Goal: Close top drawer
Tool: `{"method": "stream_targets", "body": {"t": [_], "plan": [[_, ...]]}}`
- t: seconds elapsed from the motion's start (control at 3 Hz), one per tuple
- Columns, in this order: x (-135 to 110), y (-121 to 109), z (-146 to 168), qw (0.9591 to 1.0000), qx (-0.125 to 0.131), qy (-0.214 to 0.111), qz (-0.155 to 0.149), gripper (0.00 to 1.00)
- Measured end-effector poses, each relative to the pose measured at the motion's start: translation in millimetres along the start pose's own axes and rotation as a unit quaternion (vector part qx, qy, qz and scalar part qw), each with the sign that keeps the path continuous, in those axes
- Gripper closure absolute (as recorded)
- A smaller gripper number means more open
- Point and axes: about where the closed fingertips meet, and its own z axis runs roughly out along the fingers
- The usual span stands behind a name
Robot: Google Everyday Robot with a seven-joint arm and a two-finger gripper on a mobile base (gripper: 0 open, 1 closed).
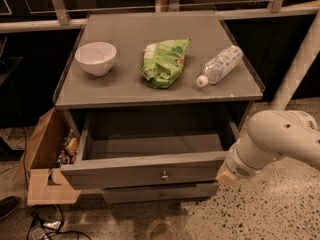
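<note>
Top drawer (145,171) open, end effector (227,174) at its R front corner.
Drawer stands well out from the bench (130,86); round knob (164,175) at ctr of its front, 2nd drawer (160,193) just below, slightly out. White arm (280,139) comes in from R, tip right by the drawer front's end; contact unclear. On bench top, L to R: white bowl (96,58), green snack bag (164,62), plastic water bottle (219,65) lying on its side. Cardboard box (42,149) w/ clutter on floor at L.
</note>
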Motion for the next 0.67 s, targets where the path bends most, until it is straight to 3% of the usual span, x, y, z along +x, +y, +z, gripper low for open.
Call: {"method": "stream_targets", "body": {"t": [0.67], "plan": [[0.0,0.0,0.0,1.0,0.0,0.0,0.0,0.03]]}}
